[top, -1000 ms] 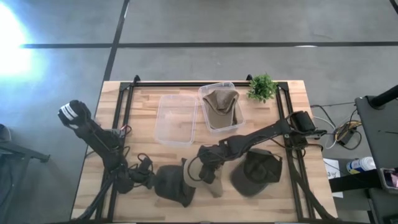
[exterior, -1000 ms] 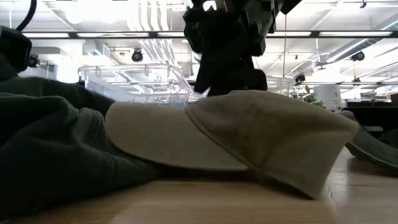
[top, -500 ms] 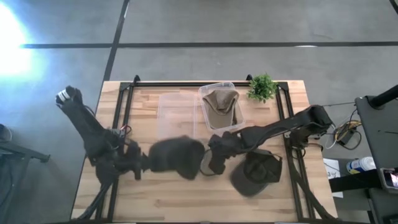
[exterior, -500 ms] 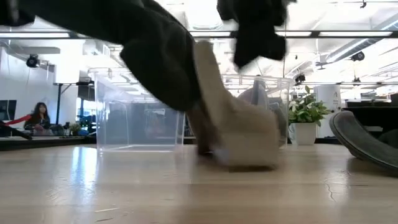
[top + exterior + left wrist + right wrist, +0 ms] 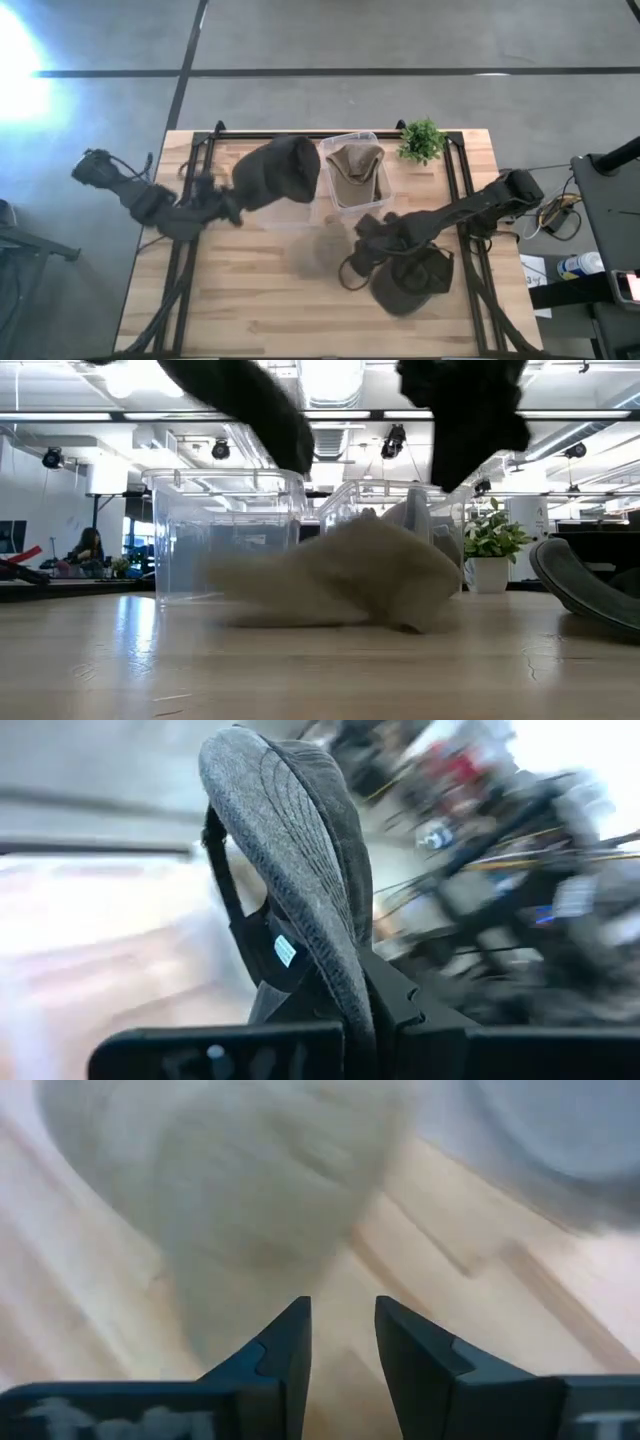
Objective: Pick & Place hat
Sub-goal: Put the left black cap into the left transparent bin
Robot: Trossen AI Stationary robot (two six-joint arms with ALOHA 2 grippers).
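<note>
Step in hand, as judged: transport phase for one hat, release or miss for another. Left pincer [image 5: 232,208] is clamped on the brim edge of a dark grey cap [image 5: 278,172], which hangs raised over the empty clear bin [image 5: 268,216] at roughly 11 o'clock from the surface centre; the left wrist view shows the cap's brim upright between the fingers, strap and label facing the camera. Right pincer [image 5: 362,262] sits at about 4 o'clock of centre, fingers [image 5: 282,1348] apart with nothing between them; a tan cap [image 5: 318,250] lies blurred on the wooden surface [image 5: 230,310] just ahead of it, near centre, in front of the bins in the low view [image 5: 345,575]. A second clear bin [image 5: 382,182] at 12 o'clock already holds a tan hat [image 5: 354,166]. Another dark hat [image 5: 410,282] rests on the surface at 4 o'clock, just under the right arm. A small potted plant [image 5: 421,140] stands at 1 o'clock. Next move, as judged: left arm needs to bring the cap squarely over the empty bin's opening and lower before letting go; right pincer needs a fresh approach to the tan cap once that cap lies at rest, closing on brim or crown fabric
</note>
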